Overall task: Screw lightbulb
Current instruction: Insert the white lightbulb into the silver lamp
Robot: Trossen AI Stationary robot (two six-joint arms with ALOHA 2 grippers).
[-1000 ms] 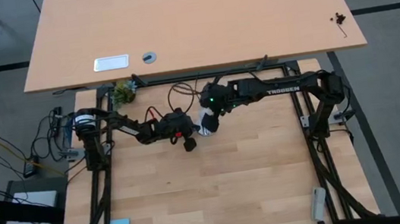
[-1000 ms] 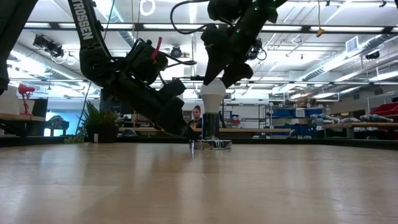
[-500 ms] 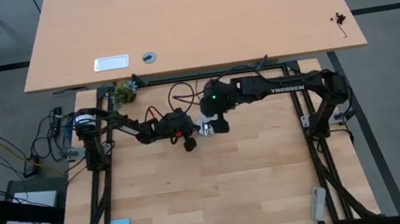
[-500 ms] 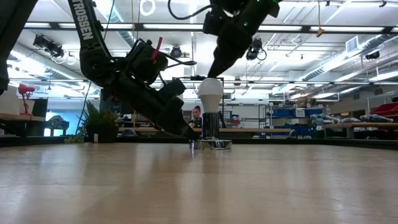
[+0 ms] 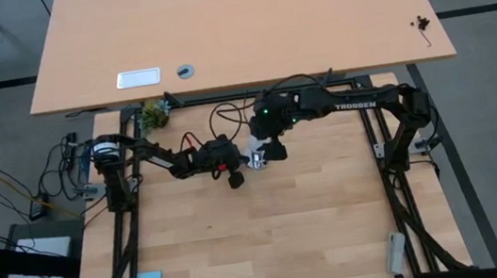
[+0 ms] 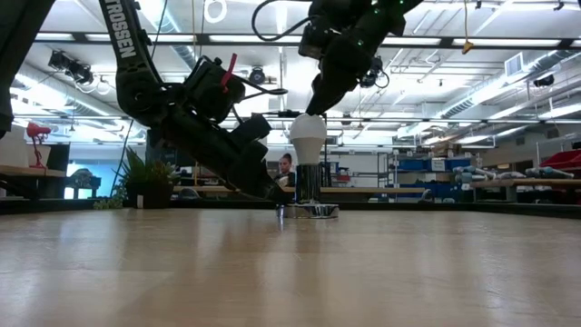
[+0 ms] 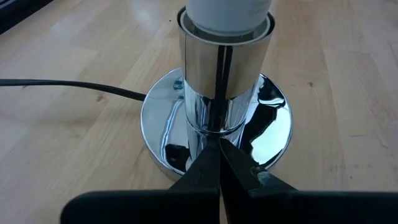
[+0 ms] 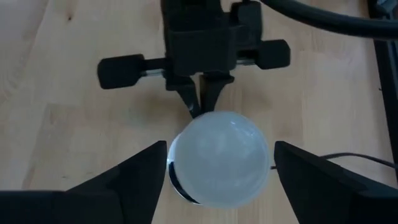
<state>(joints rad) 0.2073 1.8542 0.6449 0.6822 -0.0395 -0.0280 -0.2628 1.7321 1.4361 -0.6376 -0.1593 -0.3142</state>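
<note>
Small white frosted lightbulb [image 6: 308, 138] upright in shiny chrome socket [image 7: 217, 118], mid-table. Right gripper [image 8: 217, 163] above it, fingers spread apart either side, not touching. Left gripper [image 7: 219, 163] pinched together against socket base.
</note>
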